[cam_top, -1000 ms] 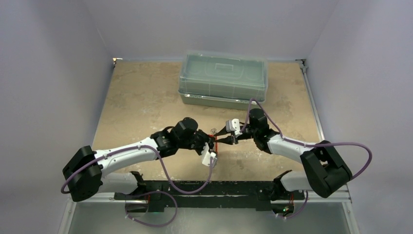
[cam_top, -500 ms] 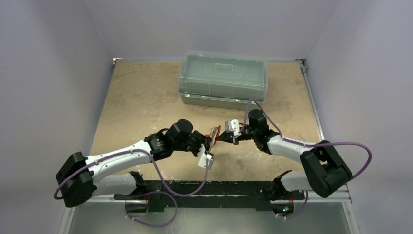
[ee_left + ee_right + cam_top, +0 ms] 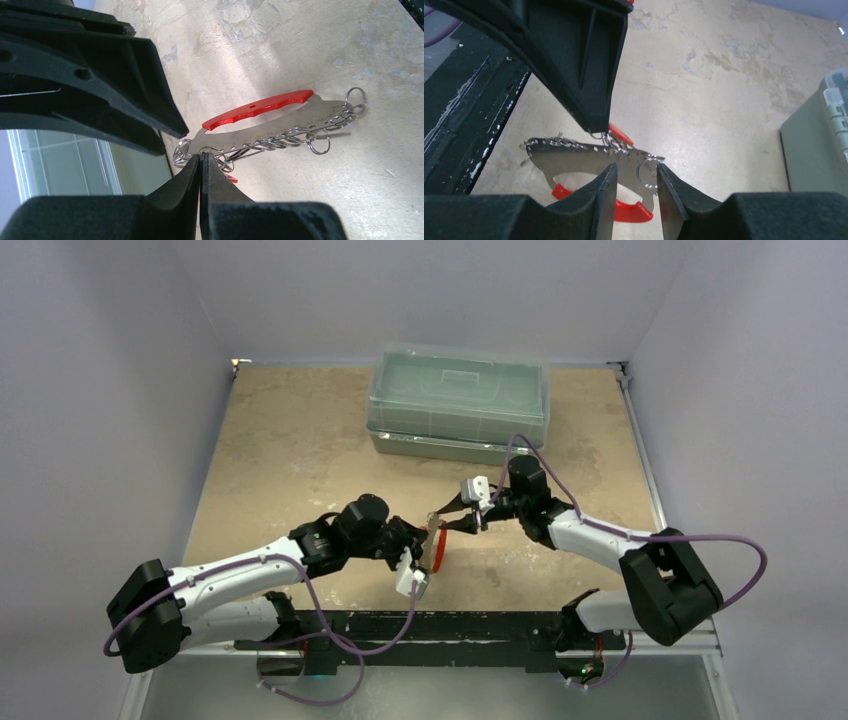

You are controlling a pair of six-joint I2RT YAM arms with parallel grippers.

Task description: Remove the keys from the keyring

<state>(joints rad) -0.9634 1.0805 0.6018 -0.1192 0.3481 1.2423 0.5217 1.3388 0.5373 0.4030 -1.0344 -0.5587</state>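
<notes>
Holding: left gripper [image 3: 201, 159], jaws closed tight on one tip of the keyring [image 3: 280, 122], right where a bunch of small rings gathers.
right gripper: [image 3: 636, 175] jaws parted, standing at the same end of the keyring as the left gripper, with one small ring [image 3: 646, 172] in the gap between them; I cannot tell whether either finger presses on the metal.
keyring: a flat silvery crescent plate with a red edge [image 3: 260, 107] along its outer curve. It hangs between the two grippers at the front middle of the table [image 3: 300, 440], well apart from the box [image 3: 458, 400].
keyring pose: from above its silvery face shows beside the red edge, so it is tilted, not flat.
rings: a row of thin wire loops [image 3: 280, 141] threads through small holes along the plate's inner edge; two more loops sit at the end far from the left fingers.
keys: a small red piece [image 3: 620, 134], likely the red key head, sits just beside the left fingertip, touching the bunched rings; the silvery keys are too small to tell from the loops.
arms: both reach inward from the near edge, their tips nearly meeting at the keyring.
box: clear, lidded, at the back of the table.
</notes>
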